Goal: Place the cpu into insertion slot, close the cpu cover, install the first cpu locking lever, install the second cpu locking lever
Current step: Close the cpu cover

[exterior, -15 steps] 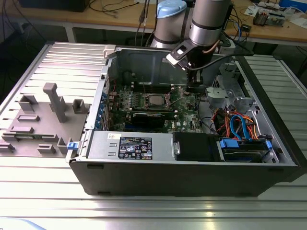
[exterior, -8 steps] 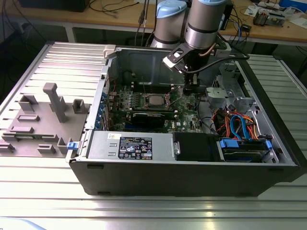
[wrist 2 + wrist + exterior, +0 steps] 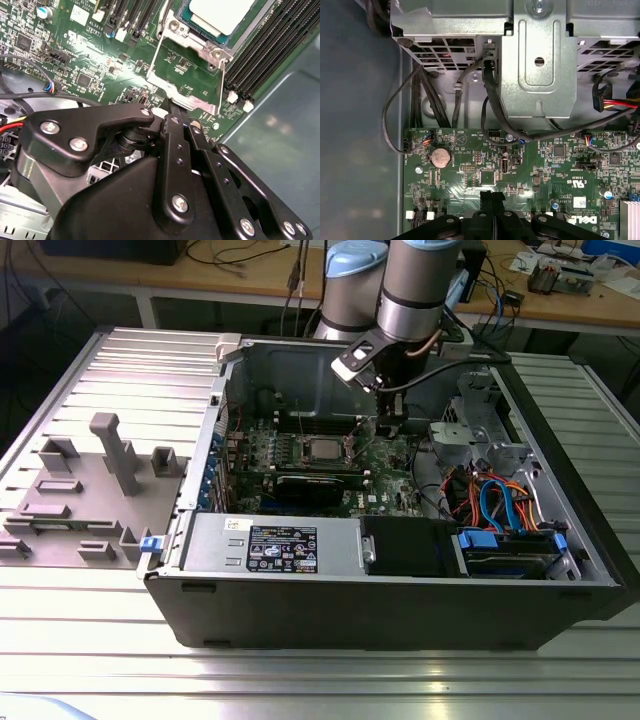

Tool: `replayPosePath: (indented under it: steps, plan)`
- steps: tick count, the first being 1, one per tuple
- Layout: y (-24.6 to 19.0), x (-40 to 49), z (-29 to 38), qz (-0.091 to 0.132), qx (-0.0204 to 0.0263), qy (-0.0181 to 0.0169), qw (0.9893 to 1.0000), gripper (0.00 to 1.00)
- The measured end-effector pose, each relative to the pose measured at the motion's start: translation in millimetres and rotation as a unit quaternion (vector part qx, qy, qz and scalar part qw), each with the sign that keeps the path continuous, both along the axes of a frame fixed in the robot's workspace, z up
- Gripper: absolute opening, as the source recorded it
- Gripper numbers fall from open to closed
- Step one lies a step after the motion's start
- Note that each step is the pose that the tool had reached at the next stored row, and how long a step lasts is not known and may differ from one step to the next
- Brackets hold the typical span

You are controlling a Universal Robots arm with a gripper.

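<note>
One pale silver cpu (image 3: 222, 12) sits in its slot (image 3: 187, 41), cover (image 3: 172, 90) open. End effector (image 3: 388, 430), pinched narrow, hovers at the cpu's three o'clock in the exterior view.

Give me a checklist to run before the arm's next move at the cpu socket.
1. cpu lying flat in the insertion slot: ok.
2. cpu cover closed over the cpu: not ok. It is swung open, with its free edge toward the pincer.
3. Pincer at the cover's free edge: ok in the second wrist view.
4. Pincer actually gripping the cover: no.
5. Position of the locking levers: cannot tell.
</note>
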State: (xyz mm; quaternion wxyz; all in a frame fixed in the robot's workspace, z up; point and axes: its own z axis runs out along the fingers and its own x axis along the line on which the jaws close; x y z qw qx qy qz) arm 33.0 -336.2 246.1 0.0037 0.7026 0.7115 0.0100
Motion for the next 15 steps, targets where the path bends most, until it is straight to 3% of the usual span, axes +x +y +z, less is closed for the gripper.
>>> replayPosePath:
  steps: [5,15]
  plan:
    - [0.1,-1.6,3.0,0.000,0.0001,0.0027,1.0000,0.11]
    - [0.1,-5.9,3.1,0.000,0.0003,0.0028,1.0000,0.11]
